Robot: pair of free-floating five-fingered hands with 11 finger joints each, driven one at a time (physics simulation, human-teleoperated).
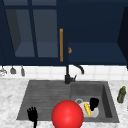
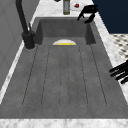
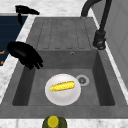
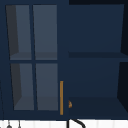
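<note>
Yellow against white, the corn cob lies on a plate at the bottom of the sink basin, just below and ahead of the right hand, which hangs over the basin's front edge with its fingers loosely curled downward, holding nothing and clear of the corn. The left hand hovers with fingers spread at the front edge of the draining board. A green bottle stands on the counter beyond the right hand.

No legible text, label, brand, number or sign on any surface or object here.
</note>
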